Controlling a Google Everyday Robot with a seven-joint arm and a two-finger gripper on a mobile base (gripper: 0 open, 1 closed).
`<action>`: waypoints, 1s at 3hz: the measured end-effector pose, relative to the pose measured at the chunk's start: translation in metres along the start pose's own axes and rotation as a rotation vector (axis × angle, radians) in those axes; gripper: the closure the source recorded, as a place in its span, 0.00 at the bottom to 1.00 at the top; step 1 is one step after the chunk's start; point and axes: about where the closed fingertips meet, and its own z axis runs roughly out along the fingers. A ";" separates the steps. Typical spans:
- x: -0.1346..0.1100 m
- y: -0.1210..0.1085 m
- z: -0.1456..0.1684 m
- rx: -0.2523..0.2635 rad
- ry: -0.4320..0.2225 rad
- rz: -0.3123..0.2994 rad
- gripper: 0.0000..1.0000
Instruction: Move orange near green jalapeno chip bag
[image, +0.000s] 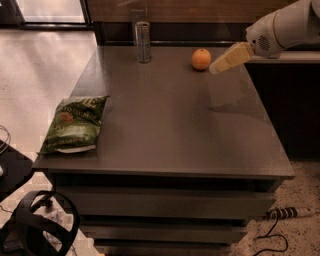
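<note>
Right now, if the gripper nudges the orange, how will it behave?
The orange is round on a flat tabletop, so it would likely roll. The gripper sits just to its right in view, so a nudge probably sends it leftward. Smooth skin may slip.

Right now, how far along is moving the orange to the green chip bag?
Done: nothing; the orange sits far back on the table, the green jalapeno chip bag at the near-left edge. In hand: the gripper hovers close beside the orange. Left: grasp, carry across, set down by the bag.
</note>
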 end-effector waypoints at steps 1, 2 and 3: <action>0.001 -0.008 0.028 0.009 -0.040 0.040 0.00; 0.001 -0.008 0.028 0.009 -0.040 0.040 0.00; 0.004 -0.028 0.046 0.031 -0.078 0.068 0.00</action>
